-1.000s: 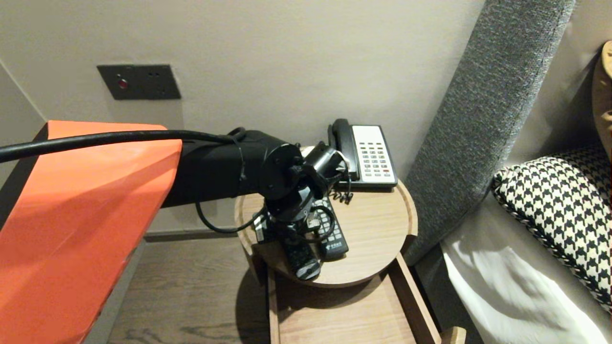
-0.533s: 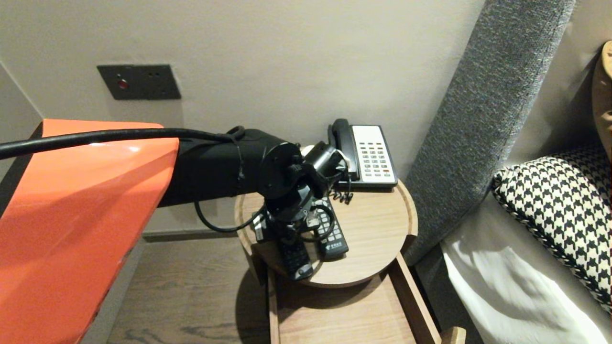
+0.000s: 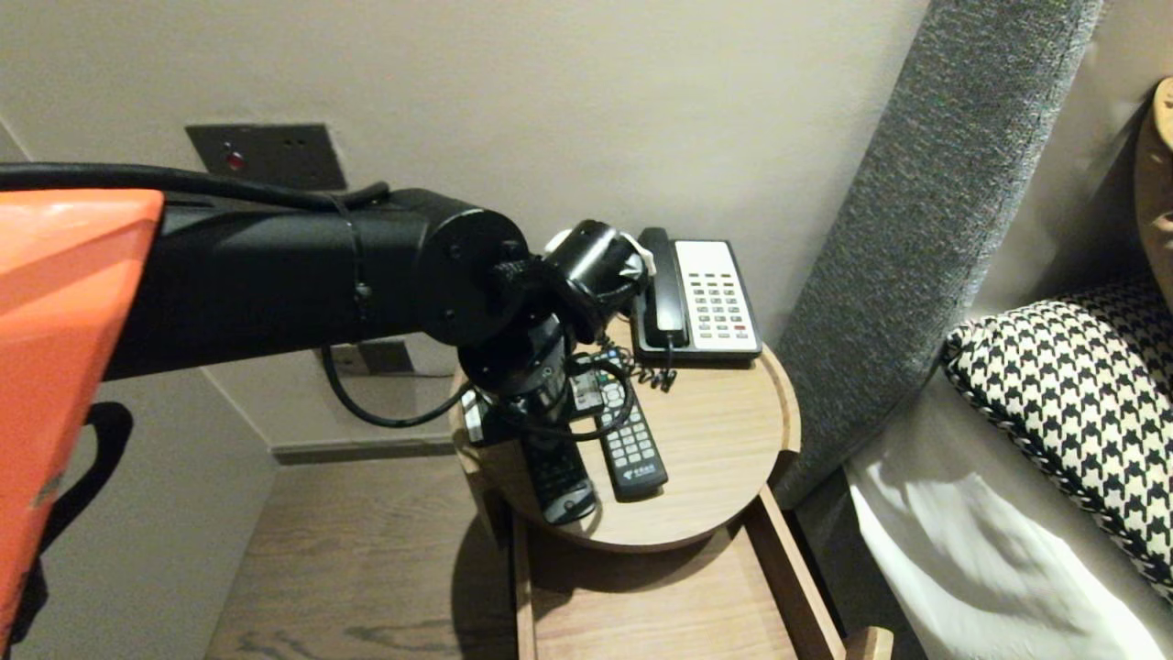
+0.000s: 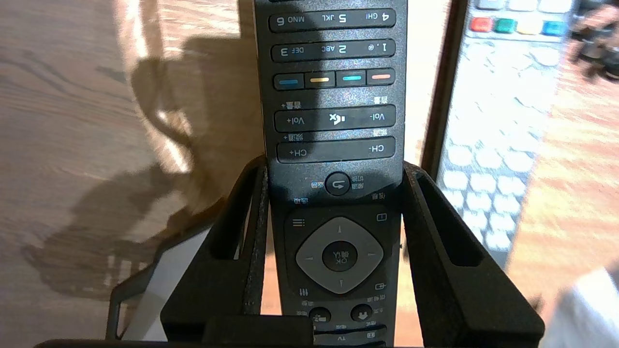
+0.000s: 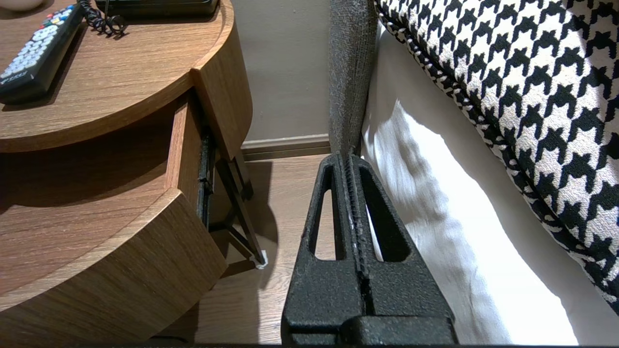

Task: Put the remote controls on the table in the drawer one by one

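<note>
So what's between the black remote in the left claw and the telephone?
The other remote, pale-buttoned, lying on the round nightstand; the head view shows it.

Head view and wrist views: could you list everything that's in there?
headboard: one, grey, upright at the right
table: one, round, wood, left of the headboard
drawer: one, wood, open below the tabletop
dark remote: one, black, at the table's front left, gripped
second remote: one, black with pale keys, lying on the table
telephone: one, black and white, at the table's back
wall plate: one, dark, upper left
pillow: one, houndstooth, far right
sheet: one, white, below the pillow
left gripper: one, black, closed on the dark remote
right gripper: one, black, shut, low beside the sheet
</note>
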You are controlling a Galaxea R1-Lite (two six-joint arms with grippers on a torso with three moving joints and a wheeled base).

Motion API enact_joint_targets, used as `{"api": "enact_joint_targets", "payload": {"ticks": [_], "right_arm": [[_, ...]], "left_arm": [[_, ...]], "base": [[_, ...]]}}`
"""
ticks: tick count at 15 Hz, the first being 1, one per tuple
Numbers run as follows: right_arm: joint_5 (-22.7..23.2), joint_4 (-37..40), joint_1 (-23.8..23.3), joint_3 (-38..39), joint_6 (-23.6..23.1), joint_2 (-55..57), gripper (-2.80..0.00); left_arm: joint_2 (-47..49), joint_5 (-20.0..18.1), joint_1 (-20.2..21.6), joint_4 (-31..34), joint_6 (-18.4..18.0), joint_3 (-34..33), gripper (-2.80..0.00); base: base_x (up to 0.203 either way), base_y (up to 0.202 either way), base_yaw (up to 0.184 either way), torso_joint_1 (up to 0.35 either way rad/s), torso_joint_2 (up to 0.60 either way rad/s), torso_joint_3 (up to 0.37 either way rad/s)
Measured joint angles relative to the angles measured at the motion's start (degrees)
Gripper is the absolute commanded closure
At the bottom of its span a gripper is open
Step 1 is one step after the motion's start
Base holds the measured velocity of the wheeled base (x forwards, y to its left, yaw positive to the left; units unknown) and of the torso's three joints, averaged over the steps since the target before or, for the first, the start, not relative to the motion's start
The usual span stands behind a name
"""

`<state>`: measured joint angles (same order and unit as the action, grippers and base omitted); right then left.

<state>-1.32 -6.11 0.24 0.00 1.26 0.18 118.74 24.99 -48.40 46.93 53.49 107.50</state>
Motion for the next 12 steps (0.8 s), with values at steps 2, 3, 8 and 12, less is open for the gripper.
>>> {"api": "enact_joint_targets", "payload": {"ticks": [2, 3, 8, 12], "right_arm": [[0.0, 0.0, 0.0, 0.0, 0.03, 0.0, 0.0], [0.0, 0.02, 0.0, 0.0, 0.02, 0.0, 0.0], [0.0, 0.01, 0.0, 0.0, 0.02, 0.0, 0.0], [0.0, 0.0, -0.02, 0.0, 0.04, 0.0, 0.0]], "left_arm": [[-3.07, -2.63, 0.47, 0.39, -0.82, -1.49, 0.0], [-4.52, -4.15, 0.89, 0.56, -1.43, -2.17, 0.0], [-10.77, -7.16, 1.95, 2.85, -6.42, -5.54, 0.0], [-12.46, -7.64, 1.99, 4.15, -6.91, -6.95, 0.0]], "base": [[0.0, 0.0, 0.0, 0.0, 0.0, 0.0], [0.0, 0.0, 0.0, 0.0, 0.0, 0.0], [0.0, 0.0, 0.0, 0.0, 0.0, 0.0], [0.0, 0.0, 0.0, 0.0, 0.0, 0.0]]}}
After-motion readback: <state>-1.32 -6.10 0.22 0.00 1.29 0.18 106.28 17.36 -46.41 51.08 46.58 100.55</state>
